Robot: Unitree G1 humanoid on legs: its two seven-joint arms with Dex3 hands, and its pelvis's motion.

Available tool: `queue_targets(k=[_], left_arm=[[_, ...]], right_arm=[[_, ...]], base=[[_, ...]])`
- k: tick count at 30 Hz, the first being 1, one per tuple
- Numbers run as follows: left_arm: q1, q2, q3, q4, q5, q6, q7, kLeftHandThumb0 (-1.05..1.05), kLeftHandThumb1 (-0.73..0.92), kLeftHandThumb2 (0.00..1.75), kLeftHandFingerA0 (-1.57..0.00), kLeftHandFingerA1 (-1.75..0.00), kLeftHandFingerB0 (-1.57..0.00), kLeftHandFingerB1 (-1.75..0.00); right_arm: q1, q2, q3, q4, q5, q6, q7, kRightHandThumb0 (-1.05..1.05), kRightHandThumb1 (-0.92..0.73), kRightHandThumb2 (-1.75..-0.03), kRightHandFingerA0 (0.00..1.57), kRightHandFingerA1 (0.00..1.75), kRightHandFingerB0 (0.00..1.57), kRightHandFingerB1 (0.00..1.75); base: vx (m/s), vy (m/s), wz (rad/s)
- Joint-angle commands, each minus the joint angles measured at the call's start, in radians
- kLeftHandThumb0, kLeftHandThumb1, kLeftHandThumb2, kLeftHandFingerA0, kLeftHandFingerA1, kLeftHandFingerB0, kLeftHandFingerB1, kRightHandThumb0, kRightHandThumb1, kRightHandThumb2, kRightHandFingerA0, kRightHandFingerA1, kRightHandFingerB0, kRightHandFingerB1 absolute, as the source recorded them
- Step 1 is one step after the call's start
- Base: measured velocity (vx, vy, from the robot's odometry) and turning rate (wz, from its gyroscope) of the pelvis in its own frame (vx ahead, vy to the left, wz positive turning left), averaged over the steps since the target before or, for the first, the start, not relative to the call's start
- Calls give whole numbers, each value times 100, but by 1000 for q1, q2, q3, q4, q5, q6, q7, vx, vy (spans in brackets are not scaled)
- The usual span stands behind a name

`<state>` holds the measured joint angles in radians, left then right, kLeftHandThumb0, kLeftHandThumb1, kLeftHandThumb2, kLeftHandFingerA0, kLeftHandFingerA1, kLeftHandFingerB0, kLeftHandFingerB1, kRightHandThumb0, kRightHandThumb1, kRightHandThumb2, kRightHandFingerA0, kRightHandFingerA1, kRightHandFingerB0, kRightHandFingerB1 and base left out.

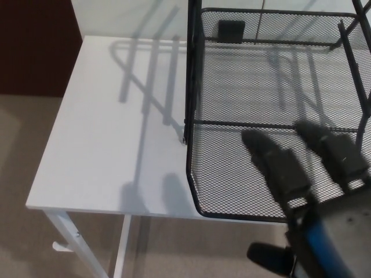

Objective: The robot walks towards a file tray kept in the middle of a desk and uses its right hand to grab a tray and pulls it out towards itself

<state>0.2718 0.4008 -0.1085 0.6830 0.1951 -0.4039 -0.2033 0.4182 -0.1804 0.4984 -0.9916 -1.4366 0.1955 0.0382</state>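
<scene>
A black wire-mesh file tray [189,145] stands on the white desk [110,133], and its lowest tray is drawn out so its front rim [232,216] overhangs the desk's near edge. My right hand [313,191] comes in from the lower right, lifted above that tray's front part. Its two fingers [278,162] stretch apart over the mesh and touch nothing that I can see. The thumb [268,259] sticks out below the front rim. The hand is open and holds nothing. My left hand does not show.
The desk's left edge and front left corner [30,204] are near, with white legs [75,240] below and beige carpet [23,145] around. A dark brown panel [35,40] stands at the back left. A small black block [231,30] sits at the tray's back.
</scene>
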Motion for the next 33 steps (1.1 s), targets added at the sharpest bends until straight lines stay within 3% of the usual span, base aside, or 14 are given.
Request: queue_targets(k=[1, 2, 3, 4, 5, 6, 8, 12, 14, 23, 25, 28, 29, 33], left_arm=[[2, 23, 2, 22, 2, 9, -18, -59, 26, 49, -65, -71, -35, -62], [-2, 24, 0, 24, 8, 14, -13, -60, 27, 49, -66, -71, -36, -62], [-2, 22, -2, 26, 13, 16, -7, -59, 27, 49, -67, -70, -36, -63], [1, 23, -2, 22, 14, 23, -8, -59, 27, 49, -61, -71, -36, -62], [3, 26, -3, 23, 16, 16, -9, -59, 27, 50, -62, -72, -36, -62], [0, 28, -4, 24, 18, 15, -8, -60, 27, 49, -64, -71, -36, -62], [0, 29, -5, 15, 22, 26, -5, -59, 28, 50, -68, -69, -37, -61], [-5, 26, 0, 28, 11, 22, -14, -56, 27, 49, -69, -68, -38, -59], [-6, 24, 1, 33, 9, 22, -15, -54, 26, 49, -69, -68, -38, -59], [-2, 28, 0, 35, 13, 23, -13, -58, 22, 66, -69, -68, -36, -59], [-2, 27, 1, 39, 10, 15, -15, -54, 26, 49, -73, -66, -38, -58], [-1, 32, -5, 32, 19, 27, -16, -60, 23, 67, -68, -69, -35, -59], [-1, 31, -5, 37, 19, 20, -13, -57, 27, 49, -72, -66, -38, -57], [0, 34, -5, 39, 19, 11, -16, -58, 26, 49, -71, -67, -37, -58]], right_arm=[[-39, 126, -151, -56, 382, -266, 41, -78, -44, -93, 0, 47, 0, 40], [-52, 157, -217, -56, 514, -331, 67, -76, -43, -94, 0, 54, 0, 48], [-64, 171, -262, -56, 606, -368, 92, -105, -53, -58, 0, 67, 0, 59], [-74, 168, -320, -56, 700, -407, 112, -105, -54, -58, 0, 86, 0, 71], [-76, 149, -394, -56, 814, -451, 102, -103, -41, -85, 17, 96, 12, 82], [-72, 108, -442, -56, 941, -470, 95, -103, -40, -54, 45, 92, 30, 82], [32, -136, -575, -56, 1363, -527, 36, -72, -16, -55, 95, 47, 81, 51], [189, -442, -858, -56, 1810, -572, 84, -59, -18, -55, 131, 59, 106, 53], [247, -477, -955, -56, 1923, -569, 167, -57, -18, -54, 127, 59, 104, 54], [408, -490, -1271, -56, 2228, -477, 444, -55, -21, -54, 130, 59, 118, 57], [444, -486, -1288, -56, 2247, -489, 444, -50, -21, -53, 133, 60, 118, 57], [437, -487, -1268, -56, 2249, -497, 444, -45, -19, -49, 139, 63, 122, 60], [437, -481, -1267, -55, 2242, -489, 455, -41, -18, -50, 138, 64, 123, 61], [396, -461, -1201, -6, 2171, -461, 536, -35, -17, -48, 137, 64, 122, 62]], base=[[0, 0, 0], [0, 0, 0], [0, 0, 0], [0, 0, 0], [0, 0, 0], [0, 0, 0], [0, 0, 0], [0, 0, 0], [0, 0, 0], [0, 0, 0], [0, 0, 0], [0, 0, 0], [0, 0, 0], [0, 0, 0]])
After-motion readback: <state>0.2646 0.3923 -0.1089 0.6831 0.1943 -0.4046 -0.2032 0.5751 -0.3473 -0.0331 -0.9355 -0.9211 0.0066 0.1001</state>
